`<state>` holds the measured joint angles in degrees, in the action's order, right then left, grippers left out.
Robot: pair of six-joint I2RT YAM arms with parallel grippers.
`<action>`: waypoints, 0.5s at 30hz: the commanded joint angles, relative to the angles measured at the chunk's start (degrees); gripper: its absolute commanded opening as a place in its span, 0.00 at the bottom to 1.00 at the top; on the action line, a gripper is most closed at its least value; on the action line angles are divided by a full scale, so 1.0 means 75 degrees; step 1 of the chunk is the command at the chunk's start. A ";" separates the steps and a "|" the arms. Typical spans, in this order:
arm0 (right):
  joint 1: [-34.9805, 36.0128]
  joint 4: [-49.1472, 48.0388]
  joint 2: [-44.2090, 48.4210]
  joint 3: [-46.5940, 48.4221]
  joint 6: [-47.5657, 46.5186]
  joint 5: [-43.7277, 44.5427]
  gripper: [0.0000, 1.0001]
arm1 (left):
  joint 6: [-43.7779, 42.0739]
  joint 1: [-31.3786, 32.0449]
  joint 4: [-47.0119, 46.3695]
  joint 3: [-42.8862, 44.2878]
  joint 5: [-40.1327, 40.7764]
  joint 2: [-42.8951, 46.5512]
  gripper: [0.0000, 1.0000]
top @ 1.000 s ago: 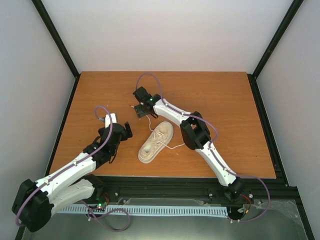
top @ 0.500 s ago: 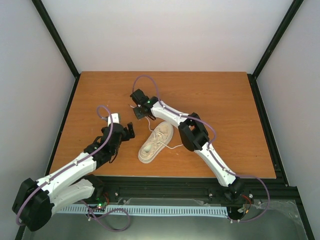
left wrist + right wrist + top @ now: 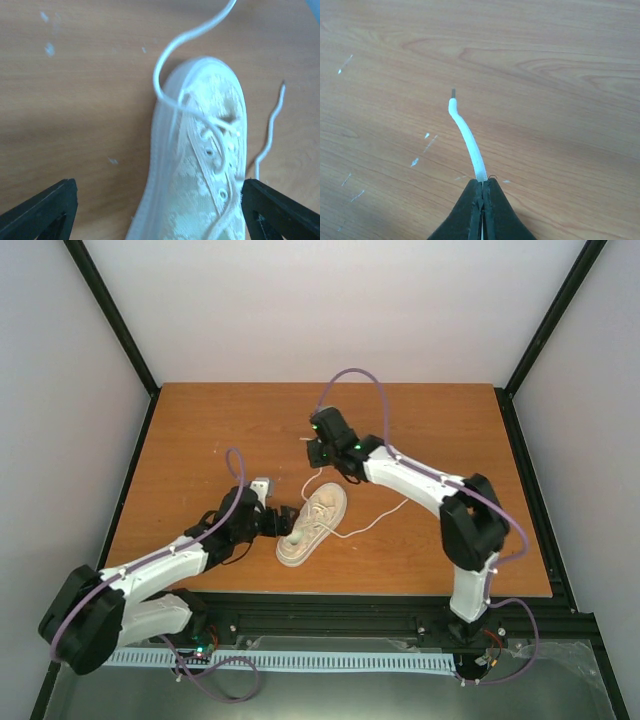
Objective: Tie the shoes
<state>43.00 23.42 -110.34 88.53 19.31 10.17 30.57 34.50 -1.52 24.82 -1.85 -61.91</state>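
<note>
On the wooden table (image 3: 450,420), the two arms reach in from the near edge. The left arm (image 3: 150,565) lies low and stretches toward the middle. The right arm (image 3: 420,475) bends up and over to the far side of the shoe.

The shoe (image 3: 312,525) sits upright on its sole near the front middle of the table. It is between the two arms, with its toe pointing away and to the right.

The left gripper (image 3: 285,520) is right at the shoe's left side. In the left wrist view its black fingers (image 3: 50,205) stand wide apart, one on each side of the shoe (image 3: 200,190). There is bare wood between the left finger and the sole; whether the right finger touches the shoe is unclear.

The right gripper (image 3: 314,452) is beyond the toe, well apart from the shoe. Its fingers are pressed together on a lace (image 3: 308,485) that curves up from the toe. In the right wrist view the short free end of this lace (image 3: 467,140) pokes out past the closed tips (image 3: 482,184), above the wood.

The second lace (image 3: 375,520) trails loosely over the table to the right of the shoe, and its end (image 3: 270,135) lies on the wood.
</note>
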 commanded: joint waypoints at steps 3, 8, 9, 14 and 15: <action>-0.0132 -0.0689 0.1028 -0.1597 0.0569 0.0255 0.03 | 0.0040 -0.0030 -0.0217 0.0696 -0.2191 -0.1198 0.82; -0.0159 -0.0744 0.1483 -0.2098 0.0651 0.0317 0.03 | -0.0239 -0.0030 -0.0134 0.1251 -0.2861 -0.2262 0.60; -0.0166 -0.0735 0.1567 -0.2145 0.0657 0.0331 0.03 | -0.0211 -0.0030 -0.0137 0.1295 -0.3005 -0.2419 0.54; -0.0176 -0.0729 0.2041 -0.2355 0.0672 0.0239 0.03 | 0.0480 0.0058 -0.0449 0.1047 -0.3635 -0.2645 0.44; -0.0174 -0.0732 0.2139 -0.2397 0.0663 0.0173 0.03 | 0.0642 0.0110 -0.0547 0.0950 -0.3712 -0.2597 0.44</action>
<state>41.76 19.66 -99.22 71.24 23.44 11.46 30.87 34.39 -2.83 32.73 -22.65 -81.36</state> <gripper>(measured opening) 0.029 0.444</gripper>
